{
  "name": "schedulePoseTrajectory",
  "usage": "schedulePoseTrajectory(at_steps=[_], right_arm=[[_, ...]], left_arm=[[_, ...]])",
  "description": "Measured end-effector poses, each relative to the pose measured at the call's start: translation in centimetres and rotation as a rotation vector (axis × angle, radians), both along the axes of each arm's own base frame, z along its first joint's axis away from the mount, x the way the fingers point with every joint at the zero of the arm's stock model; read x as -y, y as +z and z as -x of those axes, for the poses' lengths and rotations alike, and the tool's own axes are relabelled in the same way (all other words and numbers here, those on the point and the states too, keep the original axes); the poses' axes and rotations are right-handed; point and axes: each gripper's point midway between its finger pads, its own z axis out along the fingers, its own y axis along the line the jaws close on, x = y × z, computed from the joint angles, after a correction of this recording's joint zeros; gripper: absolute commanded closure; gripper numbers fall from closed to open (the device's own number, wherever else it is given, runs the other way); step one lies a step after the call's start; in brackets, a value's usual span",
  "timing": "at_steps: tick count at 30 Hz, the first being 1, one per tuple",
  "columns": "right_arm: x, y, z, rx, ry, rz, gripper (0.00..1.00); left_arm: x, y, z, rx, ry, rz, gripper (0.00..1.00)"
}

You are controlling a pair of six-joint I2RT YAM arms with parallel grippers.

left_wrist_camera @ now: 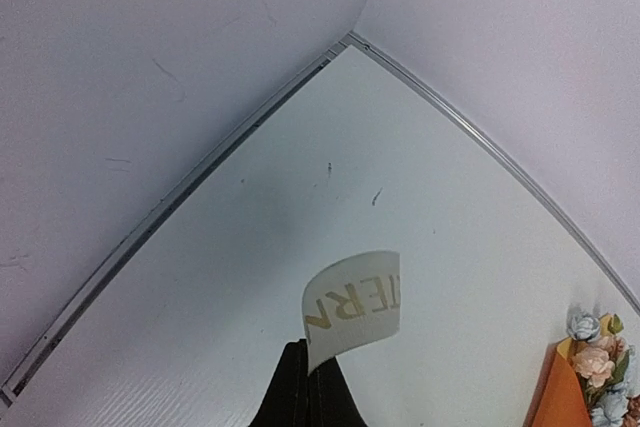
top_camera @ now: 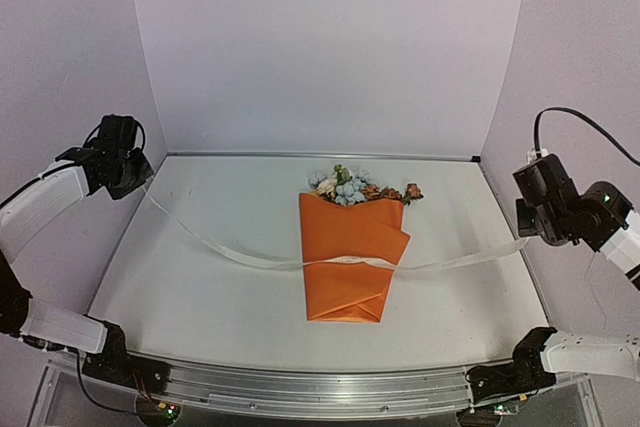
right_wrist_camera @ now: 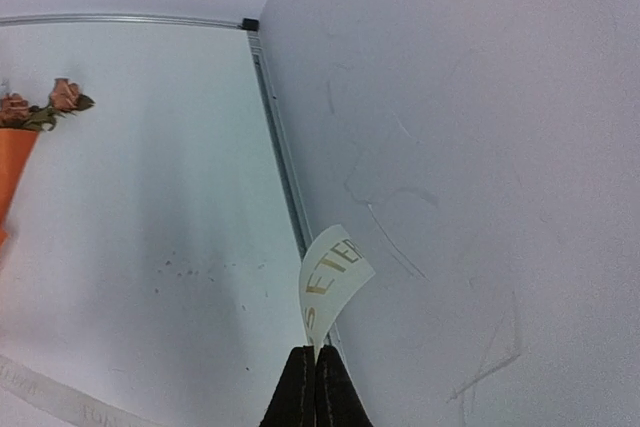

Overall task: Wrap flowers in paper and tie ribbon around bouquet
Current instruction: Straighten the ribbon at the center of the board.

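The bouquet [top_camera: 350,262] lies mid-table: a cone of orange paper [top_camera: 345,237] with its wide end to the back. The pale pink, blue and rust flowers [top_camera: 352,187] stick out of that end. The white ribbon [top_camera: 225,247] stretches across the table and crosses the cone about halfway down. My left gripper [top_camera: 142,177] is raised at the far left and shut on one ribbon end [left_wrist_camera: 355,302], above its fingertips [left_wrist_camera: 292,367]. My right gripper [top_camera: 524,232], raised at the far right, is shut on the other ribbon end [right_wrist_camera: 330,282]. Both ends carry gold letters.
Pale walls close in the table on the left, back and right, with a metal rail [top_camera: 320,155] along the back edge. Each gripper hangs close to a side wall. The arm bases [top_camera: 100,347] sit at the near corners.
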Motion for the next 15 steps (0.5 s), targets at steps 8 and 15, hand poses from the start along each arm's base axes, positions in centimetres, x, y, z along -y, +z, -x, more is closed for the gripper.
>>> schedulePoseTrajectory(at_steps=[8, 15], right_arm=[[4.6, -2.8, 1.6, -0.093, -0.222, 0.0, 1.0], [6.2, -7.1, 1.9, -0.224, -0.362, -0.042, 1.0]], left_arm=[[-2.0, -2.4, 3.0, -0.029, 0.105, -0.026, 1.0], [-4.4, -7.8, 6.0, -0.143, 0.232, -0.043, 1.0]])
